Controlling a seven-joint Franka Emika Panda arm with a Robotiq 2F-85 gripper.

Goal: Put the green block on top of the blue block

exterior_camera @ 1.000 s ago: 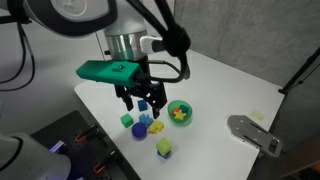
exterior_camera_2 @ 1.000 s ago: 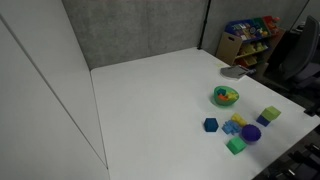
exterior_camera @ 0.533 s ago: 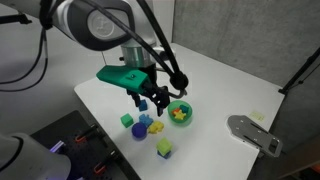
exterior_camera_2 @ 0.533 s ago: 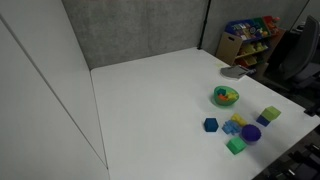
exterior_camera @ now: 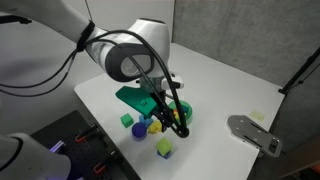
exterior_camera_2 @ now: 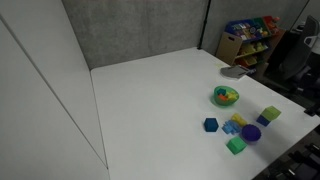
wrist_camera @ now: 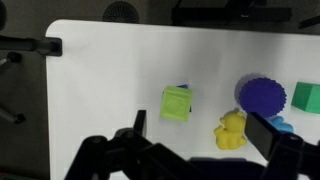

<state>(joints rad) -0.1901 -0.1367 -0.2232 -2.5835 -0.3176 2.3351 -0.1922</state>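
The lime green block [wrist_camera: 178,103] rests on a dark blue block, which shows only as a sliver [wrist_camera: 181,88] at its far edge. The pair also shows in both exterior views, with the lime block [exterior_camera: 164,147] [exterior_camera_2: 270,114] over a dark block [exterior_camera_2: 263,121]. My gripper [wrist_camera: 205,135] is open and empty. It hovers above the table close to the pair, and a yellow toy [wrist_camera: 231,130] shows between its fingers [wrist_camera: 140,128]. In an exterior view the gripper [exterior_camera: 177,125] hangs near the bowl, above the cluster of toys.
A purple cup [wrist_camera: 261,95] [exterior_camera_2: 250,133], a darker green cube [wrist_camera: 305,96] [exterior_camera_2: 236,146] [exterior_camera: 127,120] and a brighter blue cube [exterior_camera_2: 211,125] lie around. A green bowl [exterior_camera_2: 226,96] [exterior_camera: 184,113] stands behind them. A grey object [exterior_camera: 250,131] lies at the table's edge.
The arm has swung and lowered, carrying the gripper from above the blue cube toward the bowl and the lime block. The blocks have not moved.
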